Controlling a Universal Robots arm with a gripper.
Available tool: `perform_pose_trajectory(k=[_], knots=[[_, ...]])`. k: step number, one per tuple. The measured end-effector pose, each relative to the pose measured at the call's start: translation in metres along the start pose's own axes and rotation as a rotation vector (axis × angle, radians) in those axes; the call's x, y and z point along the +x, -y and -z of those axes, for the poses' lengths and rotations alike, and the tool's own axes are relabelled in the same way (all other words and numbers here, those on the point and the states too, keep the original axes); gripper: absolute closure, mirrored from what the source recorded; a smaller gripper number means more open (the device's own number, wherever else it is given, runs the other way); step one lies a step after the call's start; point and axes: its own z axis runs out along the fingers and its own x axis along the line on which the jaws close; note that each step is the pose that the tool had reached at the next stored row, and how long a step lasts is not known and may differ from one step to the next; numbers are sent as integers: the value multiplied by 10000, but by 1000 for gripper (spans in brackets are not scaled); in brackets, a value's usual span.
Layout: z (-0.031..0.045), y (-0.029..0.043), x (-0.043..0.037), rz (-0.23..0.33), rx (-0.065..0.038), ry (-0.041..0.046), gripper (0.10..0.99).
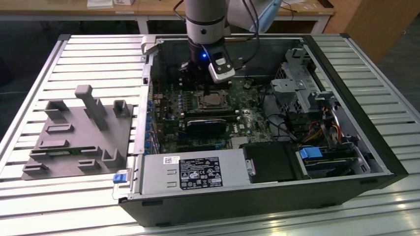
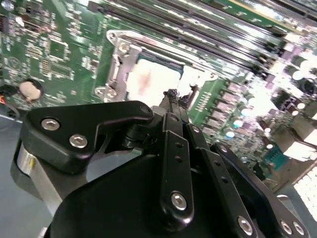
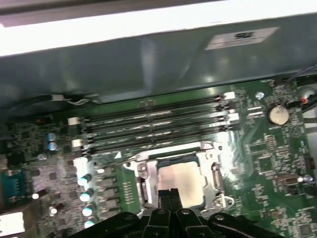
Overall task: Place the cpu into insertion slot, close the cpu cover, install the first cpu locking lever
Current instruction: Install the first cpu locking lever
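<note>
The cpu (image 3: 182, 179) lies in the socket on the green motherboard, its dull silver top facing up; it also shows in the second wrist view (image 2: 152, 79) and the exterior view (image 1: 211, 102). The cpu cover (image 3: 214, 174) lies flat around it as a silvery frame (image 2: 118, 63). A thin wire lever (image 3: 163, 149) runs along the socket's side next to the memory slots. My gripper (image 3: 168, 192) is shut, its black fingertips (image 2: 172, 95) together just above the socket's edge, with nothing seen between them. The arm (image 1: 204, 29) stands over the open computer case.
Several long memory slots (image 3: 153, 126) lie beside the socket. Inside the case sit a black heatsink block (image 1: 204, 125), a power supply (image 1: 196, 172), a drive cage (image 1: 298, 88) and loose cables (image 1: 315, 130). A grey fixture plate (image 1: 78, 132) lies at the exterior view's left.
</note>
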Motion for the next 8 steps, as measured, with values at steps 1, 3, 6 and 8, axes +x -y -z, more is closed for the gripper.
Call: perform_pose_trajectory(k=[1,3,6,8], knots=[[2,5,26,0,0,1,984],[5,14,75,-1,0,2,984],[10,23,122,0,0,5,984],[35,22,120,1,0,8,984]])
